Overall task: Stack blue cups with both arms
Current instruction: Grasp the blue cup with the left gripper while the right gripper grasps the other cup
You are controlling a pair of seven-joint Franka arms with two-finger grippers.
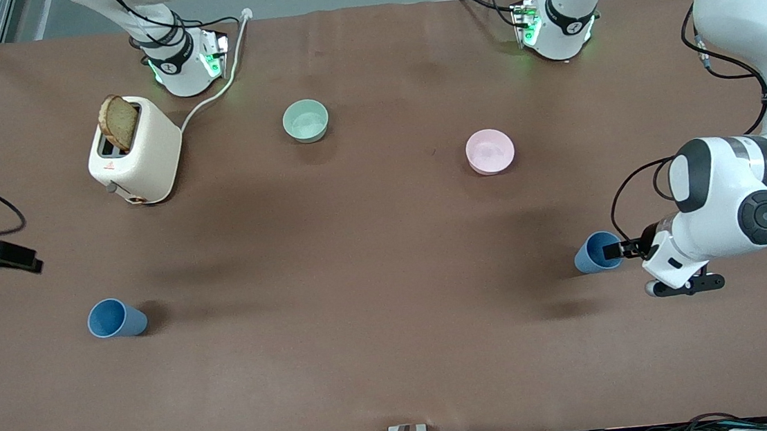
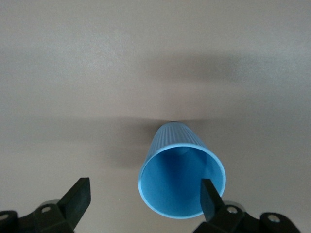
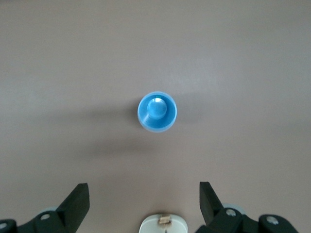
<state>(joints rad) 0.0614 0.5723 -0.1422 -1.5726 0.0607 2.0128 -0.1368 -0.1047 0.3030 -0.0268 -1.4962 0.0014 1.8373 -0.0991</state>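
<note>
One blue cup (image 1: pixel 595 252) stands upright near the left arm's end of the table. My left gripper (image 1: pixel 621 249) is open at its rim. In the left wrist view (image 2: pixel 146 189) one fingertip (image 2: pixel 209 196) lies over the rim of this cup (image 2: pixel 181 170) and the other is off to the side over bare table. The second blue cup (image 1: pixel 117 318) stands upright near the right arm's end. My right gripper (image 1: pixel 16 258) is open and empty, high above the table; its wrist view (image 3: pixel 144 191) looks down on that cup (image 3: pixel 157 111).
A cream toaster (image 1: pixel 135 150) with a slice of toast stands near the right arm's base; its top shows in the right wrist view (image 3: pixel 164 224). A mint-green bowl (image 1: pixel 306 120) and a pink bowl (image 1: pixel 490 151) sit mid-table, farther from the camera than the cups.
</note>
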